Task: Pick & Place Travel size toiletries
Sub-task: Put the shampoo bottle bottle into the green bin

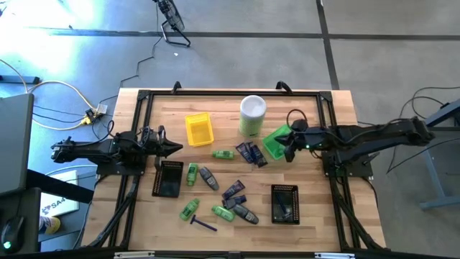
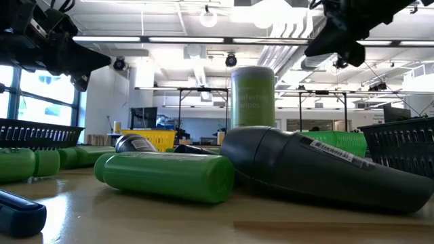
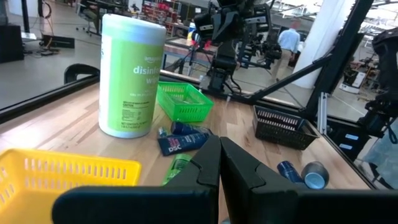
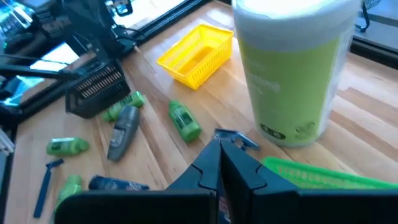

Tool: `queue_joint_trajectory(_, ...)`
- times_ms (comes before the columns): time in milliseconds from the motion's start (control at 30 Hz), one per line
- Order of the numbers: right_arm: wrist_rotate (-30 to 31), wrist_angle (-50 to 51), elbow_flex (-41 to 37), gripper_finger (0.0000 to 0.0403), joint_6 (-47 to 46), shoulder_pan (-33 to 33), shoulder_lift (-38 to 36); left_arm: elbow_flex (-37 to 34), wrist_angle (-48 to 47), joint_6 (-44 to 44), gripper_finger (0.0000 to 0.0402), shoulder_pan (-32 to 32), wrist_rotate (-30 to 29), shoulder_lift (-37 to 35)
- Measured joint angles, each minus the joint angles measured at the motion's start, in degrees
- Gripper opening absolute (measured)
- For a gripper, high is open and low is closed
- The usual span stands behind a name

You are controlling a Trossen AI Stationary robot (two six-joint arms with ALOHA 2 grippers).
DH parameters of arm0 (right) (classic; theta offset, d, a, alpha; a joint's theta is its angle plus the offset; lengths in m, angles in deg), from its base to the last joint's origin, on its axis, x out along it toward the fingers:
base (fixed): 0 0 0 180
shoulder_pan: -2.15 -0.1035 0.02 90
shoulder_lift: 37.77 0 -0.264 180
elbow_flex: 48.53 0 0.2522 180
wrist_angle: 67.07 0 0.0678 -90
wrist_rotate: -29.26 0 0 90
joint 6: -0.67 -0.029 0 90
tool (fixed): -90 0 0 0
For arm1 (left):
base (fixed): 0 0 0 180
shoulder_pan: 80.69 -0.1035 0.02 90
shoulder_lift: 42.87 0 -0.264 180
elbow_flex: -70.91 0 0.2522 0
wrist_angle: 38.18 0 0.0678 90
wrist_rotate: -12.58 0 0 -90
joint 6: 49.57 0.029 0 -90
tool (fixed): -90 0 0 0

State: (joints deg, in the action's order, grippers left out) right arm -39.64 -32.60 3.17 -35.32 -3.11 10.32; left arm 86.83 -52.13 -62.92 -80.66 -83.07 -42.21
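Lying scattered, green bottles [image 1: 223, 155], grey ovals [image 1: 208, 178], navy packets [image 1: 251, 153]; both arms' fingers closed, empty.

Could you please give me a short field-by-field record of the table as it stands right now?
surface: wooden table
trays: yellow tray, green tray, two black mesh trays
canister: tall pale-green canister, upright between the yellow and green trays
toiletries: green bottles, grey oval pieces, navy packets and a purple razor, loose on the wood
left end effector: shut, empty, beside the yellow tray
right end effector: shut, empty, over the green tray
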Motion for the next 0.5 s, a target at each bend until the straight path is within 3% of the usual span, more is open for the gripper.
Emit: queue_joint_trajectory(500, 3.05, -0.69, -0.29, 0.0003, 1.73, 0.0, -15.72, 0.0, 0.07, -4.08, 0.0003, -0.01, 0.13, -0.01)
